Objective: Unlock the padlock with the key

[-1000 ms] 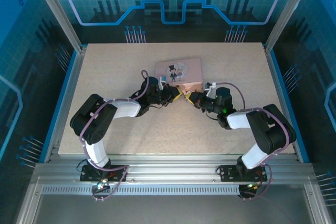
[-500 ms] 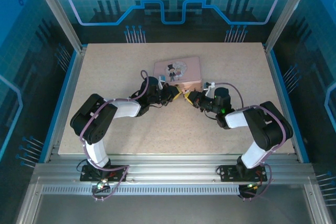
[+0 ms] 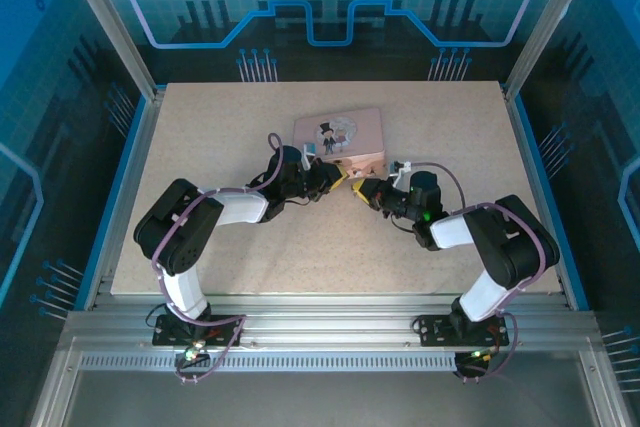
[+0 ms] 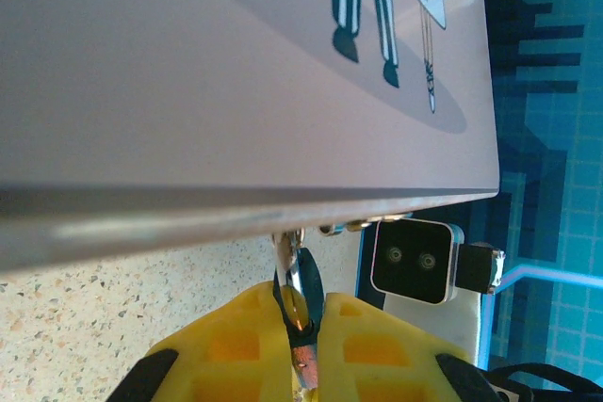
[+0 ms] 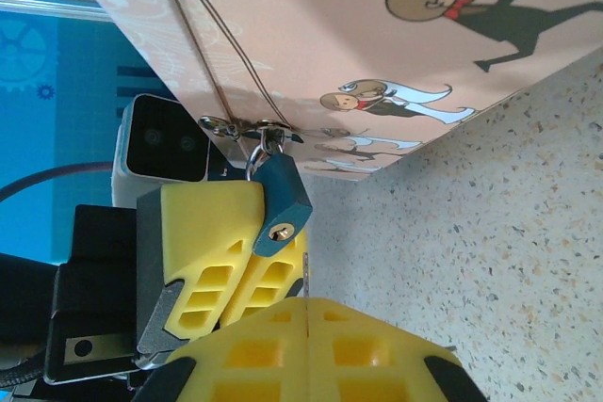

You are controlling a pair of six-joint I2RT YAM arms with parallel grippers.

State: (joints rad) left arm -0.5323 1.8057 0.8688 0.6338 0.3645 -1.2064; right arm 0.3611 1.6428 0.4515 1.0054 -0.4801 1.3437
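Observation:
In the left wrist view my left gripper (image 4: 300, 293) is shut on the padlock (image 4: 311, 281), whose bluish body shows edge-on between the yellow fingers. Its silvery shackle (image 4: 291, 256) hangs from the latch of the pink box (image 4: 236, 72). From the right wrist view the padlock (image 5: 280, 202) faces me with its brass keyhole (image 5: 281, 231) downward. My right gripper (image 5: 306, 304) is shut on the key (image 5: 306, 275). The thin blade points up, with its tip just below and to the right of the keyhole, apart from it. Seen from above, the left gripper (image 3: 337, 181) and right gripper (image 3: 360, 193) meet at the box's near edge.
The pink box (image 3: 340, 135) lies mid-table, with its near right corner just behind both grippers. The speckled table (image 3: 453, 260) stretches bare around them. Blue walls and aluminium posts (image 3: 110, 27) enclose the table.
My right gripper has held almost still. The pink box has shifted a little. The left arm has held still.

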